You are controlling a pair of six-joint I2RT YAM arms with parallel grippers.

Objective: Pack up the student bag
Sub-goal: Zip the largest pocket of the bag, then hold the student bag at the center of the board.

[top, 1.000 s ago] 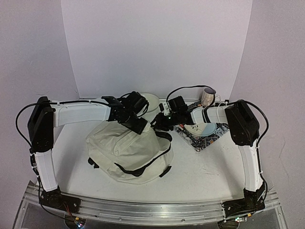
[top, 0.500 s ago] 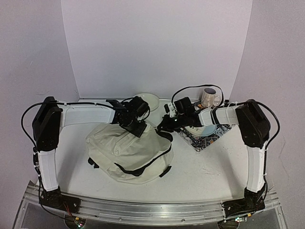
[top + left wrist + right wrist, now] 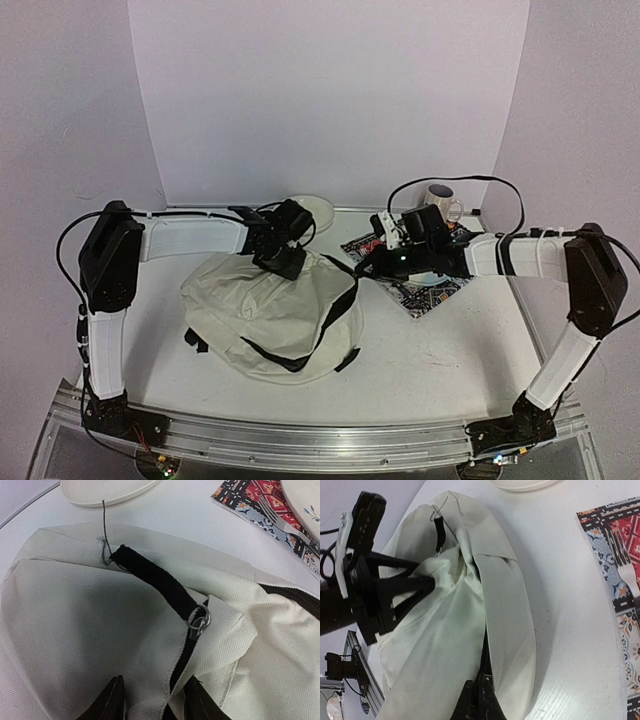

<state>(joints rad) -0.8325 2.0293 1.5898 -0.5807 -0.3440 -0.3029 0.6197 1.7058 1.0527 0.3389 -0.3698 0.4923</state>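
Observation:
The cream student bag (image 3: 270,315) lies in the middle of the table, its black zipper line partly open. My left gripper (image 3: 285,262) is at the bag's far top edge, shut on a fold of its fabric (image 3: 150,680) just below the black handle loop (image 3: 155,582) and a metal zipper ring (image 3: 200,620). My right gripper (image 3: 362,268) is at the bag's far right edge, shut on a zipper pull (image 3: 482,682) on the black zipper line. The right wrist view shows the left gripper (image 3: 427,582) pinching the cloth.
A patterned placemat (image 3: 425,297) lies to the right with a pale plate (image 3: 430,270) and a fork (image 3: 622,565) on it. A mug (image 3: 440,203) stands behind it. A white plate (image 3: 312,210) sits at the back centre.
My right gripper has moved right along the bag's edge with the zipper pull, and the arm has stretched out. The left gripper shifted slightly back, still holding the fabric.

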